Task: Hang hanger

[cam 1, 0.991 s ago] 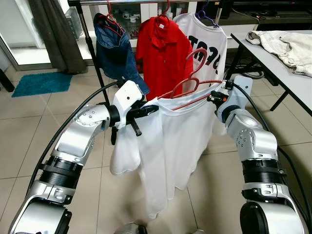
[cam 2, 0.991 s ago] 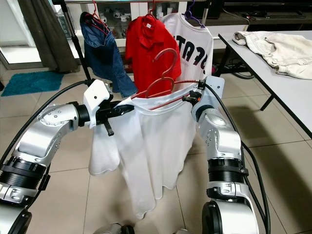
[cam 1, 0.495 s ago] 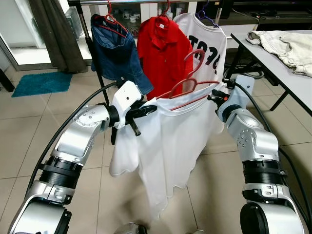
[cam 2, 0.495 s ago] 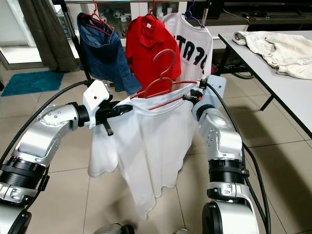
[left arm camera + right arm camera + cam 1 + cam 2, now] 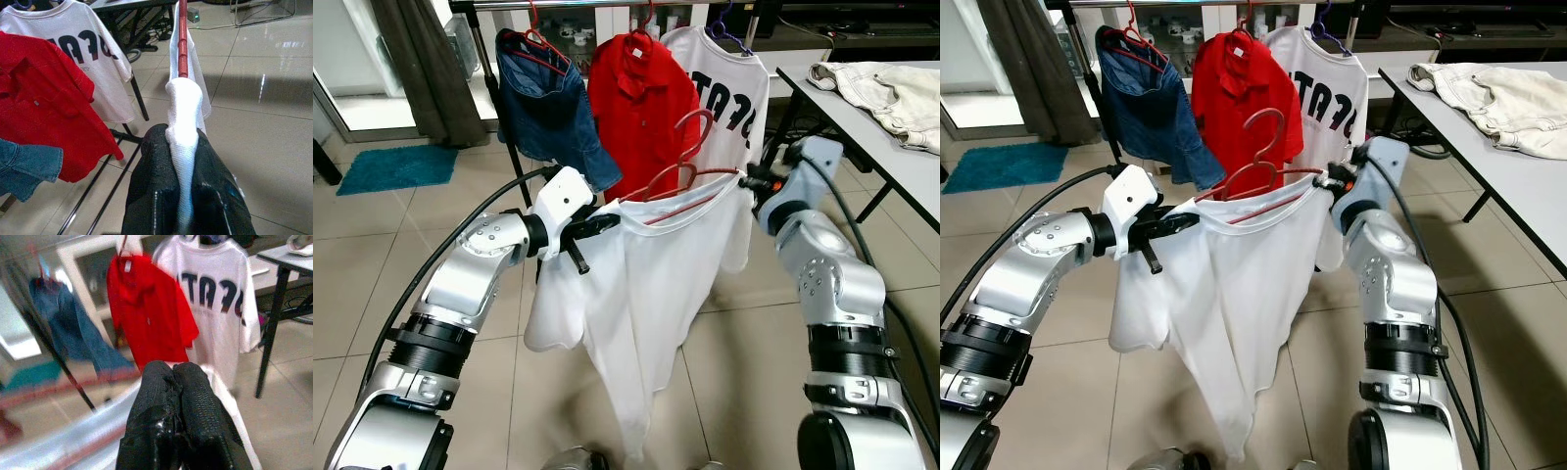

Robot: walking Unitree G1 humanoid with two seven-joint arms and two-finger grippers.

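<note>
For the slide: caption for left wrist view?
Left gripper fingers pinch white T-shirt on red hanger.

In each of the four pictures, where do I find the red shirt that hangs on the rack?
Left eye view: red shirt at top centre, between the denim garment and the printed white shirt.
Right eye view: top centre, same neighbours.
Left wrist view: at the left edge.
Right wrist view: upper middle, blurred.
Shared landmark: the printed white shirt beside it.
</note>
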